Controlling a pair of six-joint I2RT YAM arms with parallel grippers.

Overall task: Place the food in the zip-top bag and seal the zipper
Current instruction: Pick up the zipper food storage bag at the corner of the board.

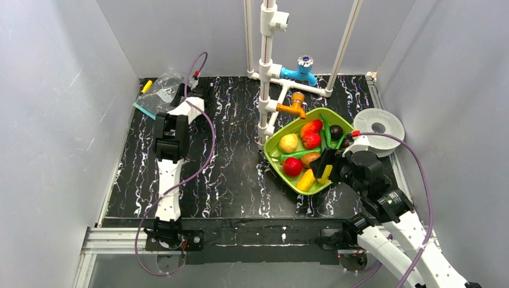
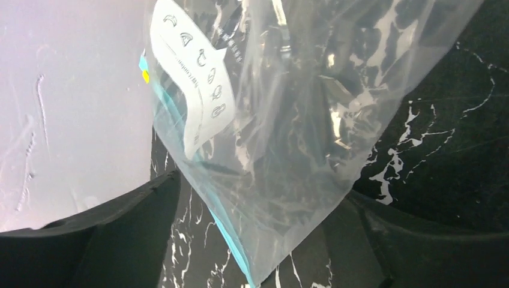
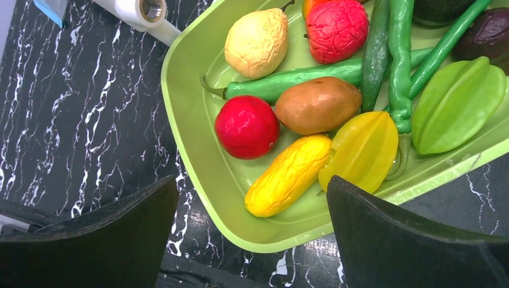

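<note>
**Top view.** The tray [image 1: 277,165] sits on the worktop [image 1: 228,156] and the food [image 1: 292,166] lies inside it. The right gripper [image 1: 325,165] hovers over the tray's near rim with its jaws spread. The bag [image 1: 157,90] lies flat, well apart from the tray, to its far left. The left gripper [image 1: 179,93] is at the edge of the bag that faces the tray. This view does not show how its jaws stand.

**Left wrist view.** The left gripper [image 2: 258,198] has its jaws spread wide, one on each side of the crinkled bag. The lower corner of the bag reaches down between them. I cannot tell whether either jaw touches the plastic. The zipper [image 2: 225,237] runs along the bag's left edge, and the label [image 2: 192,90] sits just beside it.

**Right wrist view.** The right gripper [image 3: 252,186] has its jaws spread and holds nothing. It is above the tray's near rim. Between the jaws, just inside that rim, a yellow fruit [image 3: 288,174] lies touching a starfruit [image 3: 360,150]. A red fruit [image 3: 246,126] and a brown fruit [image 3: 318,105] touch each other deeper in the tray.
</note>
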